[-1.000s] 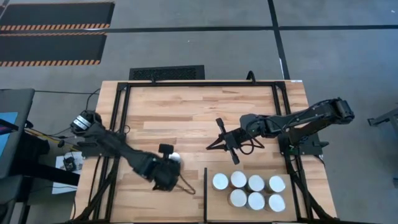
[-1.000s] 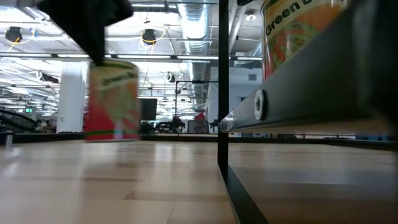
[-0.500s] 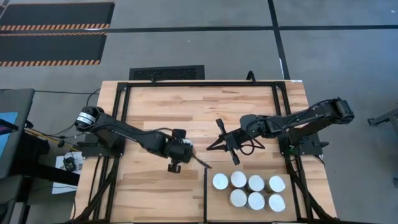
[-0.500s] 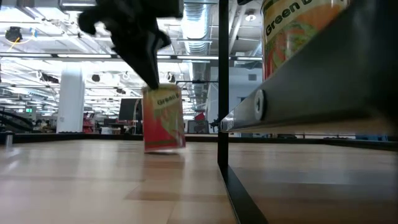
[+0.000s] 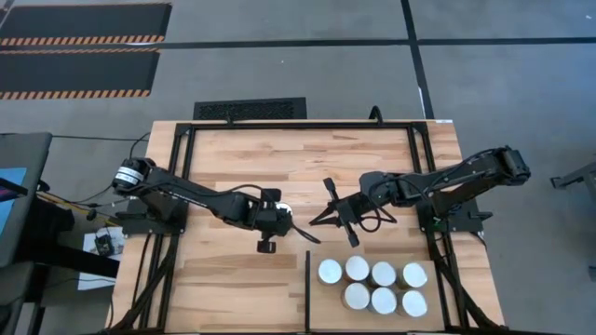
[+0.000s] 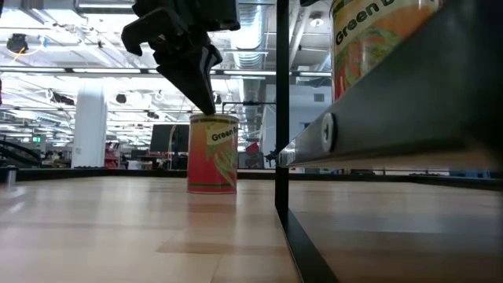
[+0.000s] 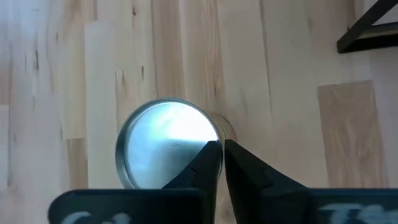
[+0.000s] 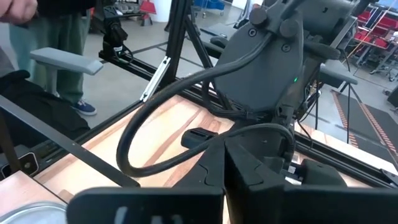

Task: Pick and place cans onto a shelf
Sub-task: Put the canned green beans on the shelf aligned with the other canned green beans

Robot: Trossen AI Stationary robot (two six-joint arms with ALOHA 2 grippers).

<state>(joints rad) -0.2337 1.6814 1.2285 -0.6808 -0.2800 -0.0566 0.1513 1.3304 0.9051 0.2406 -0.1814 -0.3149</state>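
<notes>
left gripper (image 5: pixel 296 226): over the middle of the table, fingers almost together with only a thin slit between them, tips at the rim of a single can (image 5: pixel 285 213); clamped on nothing.
single can: stands upright on the open wood, its shiny top showing in the left wrist view (image 7: pixel 166 142), its red and green label in the low view (image 6: pixel 212 153); it sits at about 10 o'clock from the group of cans, outside the shelf.
right gripper (image 5: pixel 318 218): at 3 o'clock from the single can, near it but apart, fingers together, holding nothing.
shelf (image 5: pixel 372 256): the corner section at 5 o'clock of the table, marked off by a black bar (image 5: pixel 307 288).
cans on shelf (image 5: pixel 372 284): seven, upright, white tops up, four in the far row and three in the near row, close together.
person (image 8: pixel 37 37): stands beyond the table in the right wrist view.
</notes>
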